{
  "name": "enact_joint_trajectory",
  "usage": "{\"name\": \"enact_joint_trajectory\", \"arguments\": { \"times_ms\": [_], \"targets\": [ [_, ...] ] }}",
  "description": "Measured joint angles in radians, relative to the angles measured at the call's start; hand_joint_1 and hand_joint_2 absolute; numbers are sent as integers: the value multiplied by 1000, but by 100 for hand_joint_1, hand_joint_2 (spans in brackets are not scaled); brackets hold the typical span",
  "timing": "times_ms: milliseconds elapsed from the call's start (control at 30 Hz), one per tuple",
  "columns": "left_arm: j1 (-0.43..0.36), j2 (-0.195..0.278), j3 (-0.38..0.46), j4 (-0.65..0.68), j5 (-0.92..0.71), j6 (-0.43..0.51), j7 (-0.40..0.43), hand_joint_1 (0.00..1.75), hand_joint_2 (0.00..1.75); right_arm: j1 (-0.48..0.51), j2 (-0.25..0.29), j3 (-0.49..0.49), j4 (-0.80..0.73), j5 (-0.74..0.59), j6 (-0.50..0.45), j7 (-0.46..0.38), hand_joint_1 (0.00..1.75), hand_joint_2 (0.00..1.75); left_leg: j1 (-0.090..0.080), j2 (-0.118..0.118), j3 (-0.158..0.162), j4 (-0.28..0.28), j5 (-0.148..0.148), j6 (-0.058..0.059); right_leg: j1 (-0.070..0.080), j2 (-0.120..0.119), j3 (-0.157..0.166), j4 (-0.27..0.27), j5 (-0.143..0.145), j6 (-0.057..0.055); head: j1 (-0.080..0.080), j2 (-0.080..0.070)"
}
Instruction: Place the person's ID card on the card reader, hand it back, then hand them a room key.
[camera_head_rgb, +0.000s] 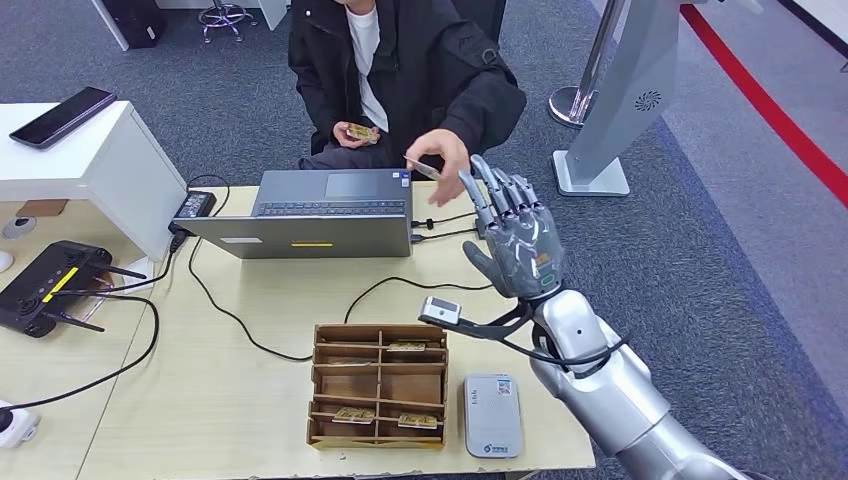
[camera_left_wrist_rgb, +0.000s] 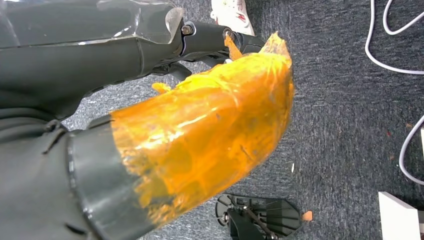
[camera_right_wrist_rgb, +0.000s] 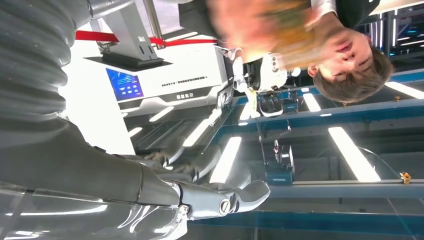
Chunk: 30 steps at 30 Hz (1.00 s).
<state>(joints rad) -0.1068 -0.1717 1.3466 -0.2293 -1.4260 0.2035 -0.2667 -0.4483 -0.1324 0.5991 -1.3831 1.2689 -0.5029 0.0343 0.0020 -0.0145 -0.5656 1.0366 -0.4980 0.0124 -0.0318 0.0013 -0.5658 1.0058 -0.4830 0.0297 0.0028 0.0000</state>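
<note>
A person seated behind the table holds a thin card (camera_head_rgb: 421, 168) in one hand (camera_head_rgb: 443, 152), stretched toward me. My right hand (camera_head_rgb: 515, 238) is raised just right of it, fingers straight and spread, holding nothing; its fingertips (camera_head_rgb: 482, 175) sit close to the person's hand, and I cannot tell whether they touch it. The right wrist view shows my thumb (camera_right_wrist_rgb: 246, 193) extended and the person's hand (camera_right_wrist_rgb: 260, 22) blurred. The grey card reader (camera_head_rgb: 493, 415) lies at the table's front edge. A brown compartment box (camera_head_rgb: 378, 385) holds key cards (camera_head_rgb: 353, 414). My left hand (camera_left_wrist_rgb: 210, 36) hangs over the floor, empty.
An open laptop (camera_head_rgb: 320, 212) stands at the table's far side, cables (camera_head_rgb: 230, 310) trailing across the top. A black router (camera_head_rgb: 50, 285) sits at the left. The person's other hand holds more cards (camera_head_rgb: 362, 132). A small camera is mounted on my right wrist.
</note>
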Motion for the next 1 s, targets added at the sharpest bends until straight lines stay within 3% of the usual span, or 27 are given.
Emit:
{"name": "enact_joint_trajectory", "arguments": {
  "times_ms": [33, 500, 633, 1000],
  "targets": [
    [0, 0, 0, 0, 0, 0, 0, 0, 0, 0, 0, 1, 2, 0, 1, 1, 0, 0, 0, 0, 0, 0, 0, 0, 0, 0, 0, 0, 0, 0, 0, 0],
    [2, 0, 0, 0, 19, 0, -2, 0, 0, 10, -1, 18, -21, -81, 13, -23, 0, 0, 0, 0, 0, 0, 0, 0, 0, 0, 0, 0, 0, 0, 0, 0],
    [5, 1, 0, 0, 28, 0, -4, 0, 0, 32, -6, 21, -59, -130, 17, -43, 0, 175, 0, 0, 0, 0, 0, 0, 0, 0, -1, 0, 0, 0, 0, 0],
    [11, 2, 1, 0, 57, 6, -4, 0, 0, 111, -39, 45, -215, -232, 21, -115, 0, 175, 0, 0, 0, 0, 0, 0, 0, 0, -1, 0, 0, 0, 0, 0]
  ]
}}
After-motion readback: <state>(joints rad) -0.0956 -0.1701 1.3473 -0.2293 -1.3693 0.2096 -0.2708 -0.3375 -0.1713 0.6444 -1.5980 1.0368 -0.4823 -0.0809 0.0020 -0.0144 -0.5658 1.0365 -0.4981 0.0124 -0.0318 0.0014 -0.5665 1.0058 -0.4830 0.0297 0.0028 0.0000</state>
